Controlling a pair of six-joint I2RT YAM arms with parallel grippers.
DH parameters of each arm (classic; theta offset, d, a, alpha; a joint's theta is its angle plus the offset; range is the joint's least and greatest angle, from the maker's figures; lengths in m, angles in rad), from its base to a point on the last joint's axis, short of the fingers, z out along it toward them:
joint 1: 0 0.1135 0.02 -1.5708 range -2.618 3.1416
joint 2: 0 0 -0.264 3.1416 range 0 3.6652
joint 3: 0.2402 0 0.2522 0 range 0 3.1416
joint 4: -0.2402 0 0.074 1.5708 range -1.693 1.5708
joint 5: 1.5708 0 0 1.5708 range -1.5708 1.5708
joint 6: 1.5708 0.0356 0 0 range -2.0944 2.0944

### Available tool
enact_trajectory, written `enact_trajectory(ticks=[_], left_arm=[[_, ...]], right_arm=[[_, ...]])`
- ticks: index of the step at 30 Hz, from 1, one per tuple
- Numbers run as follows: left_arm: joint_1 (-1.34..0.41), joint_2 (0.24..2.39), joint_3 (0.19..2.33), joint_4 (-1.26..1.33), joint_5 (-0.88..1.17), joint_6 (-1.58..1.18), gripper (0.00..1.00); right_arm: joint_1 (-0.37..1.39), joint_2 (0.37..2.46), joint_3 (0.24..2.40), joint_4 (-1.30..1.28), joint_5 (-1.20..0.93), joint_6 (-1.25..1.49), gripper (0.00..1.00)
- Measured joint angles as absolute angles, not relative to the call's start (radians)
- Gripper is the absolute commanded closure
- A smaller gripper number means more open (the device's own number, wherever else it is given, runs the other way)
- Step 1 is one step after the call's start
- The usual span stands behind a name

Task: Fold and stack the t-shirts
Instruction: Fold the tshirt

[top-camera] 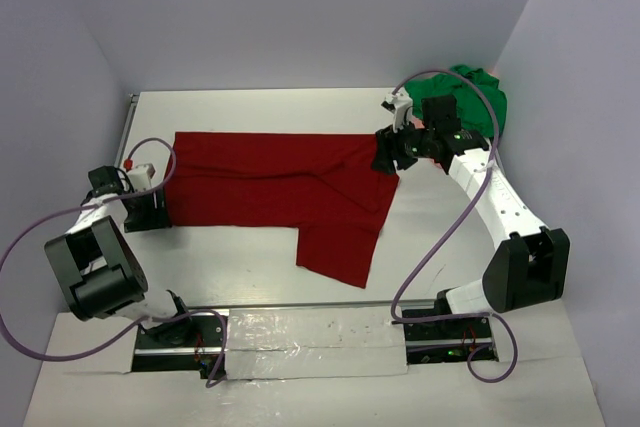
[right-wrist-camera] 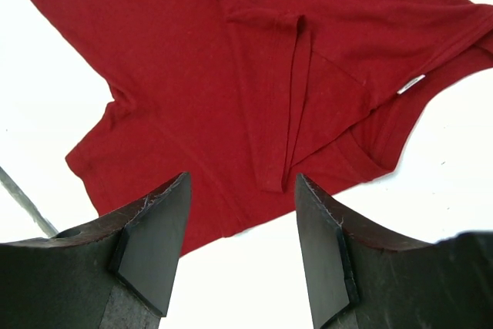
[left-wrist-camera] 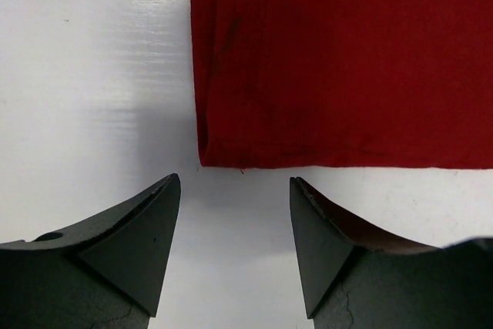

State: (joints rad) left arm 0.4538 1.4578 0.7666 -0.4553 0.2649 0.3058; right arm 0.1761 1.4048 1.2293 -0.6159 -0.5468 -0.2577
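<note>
White table [top-camera: 250, 267] bearing a probably limp, light dark red t-shirt [top-camera: 280, 182]; left gripper [left-wrist-camera: 235, 182] and right gripper [right-wrist-camera: 243, 179] both agape, empty; best pinched at hem corners.

Lab cell: plain walls [top-camera: 300, 7], white table [top-camera: 230, 267]
</note>
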Motion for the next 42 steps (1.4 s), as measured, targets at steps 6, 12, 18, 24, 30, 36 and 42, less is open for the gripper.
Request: enact_trajectory(ticks=[6, 12, 18, 24, 30, 36, 42], left_arm=[[0.454, 1.489, 0.767, -0.414, 0.263, 0.282, 0.33], [0.454, 1.506, 0.767, -0.368, 0.249, 0.266, 0.34], [0.455, 1.516, 0.777, -0.351, 0.238, 0.244, 0.36], [0.455, 1.565, 0.826, -0.347, 0.240, 0.213, 0.78], [0.455, 1.576, 0.833, -0.347, 0.252, 0.194, 1.00], [0.453, 1.577, 0.833, -0.347, 0.260, 0.190, 1.00], [0.449, 1.577, 0.833, -0.347, 0.266, 0.187, 1.00]], right_arm=[[0.176, 1.405, 1.229, -0.621, -0.564, -0.271, 0.38], [0.176, 1.405, 1.229, -0.633, -0.579, -0.281, 0.39], [0.176, 1.405, 1.229, -0.645, -0.595, -0.285, 0.40], [0.175, 1.405, 1.229, -0.653, -0.596, -0.293, 0.40], [0.175, 1.421, 1.236, -0.709, -0.605, -0.353, 0.39], [0.231, 1.627, 1.261, -0.875, -0.558, -0.521, 0.38], [0.351, 1.713, 1.101, -0.955, -0.458, -0.651, 0.38]])
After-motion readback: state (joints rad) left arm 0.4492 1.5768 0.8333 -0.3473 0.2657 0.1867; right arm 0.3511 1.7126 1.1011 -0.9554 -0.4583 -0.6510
